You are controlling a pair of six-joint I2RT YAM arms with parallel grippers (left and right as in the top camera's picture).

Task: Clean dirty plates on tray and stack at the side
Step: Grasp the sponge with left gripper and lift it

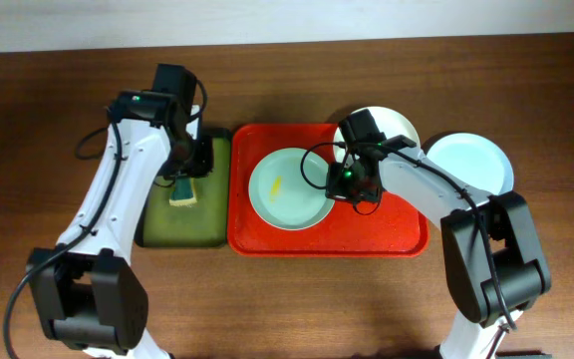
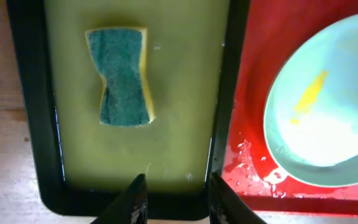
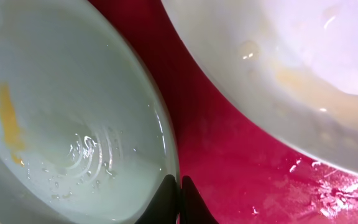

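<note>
Right end effector (image 3: 179,202): fingertips pinched nearly together by the rim of the mint green plate (image 1: 289,188), at its right edge. That plate lies on the red tray (image 1: 407,237), left of centre, with a yellow smear (image 3: 8,118) and water droplets inside.

White plate (image 3: 303,68) sits just beside the mint one, at the tray's far right corner (faint yellowish residue visible in the right wrist view); whether the two rims touch cannot be told.

Light blue plate (image 1: 471,163) rests on the desk (image 1: 28,120), just right of the tray.

Left end effector (image 2: 174,198): fingers apart at a narrow gap, holding nothing, above the dark green tray (image 2: 179,93). A green-topped yellow sponge (image 2: 122,76) lies in that tray.
</note>
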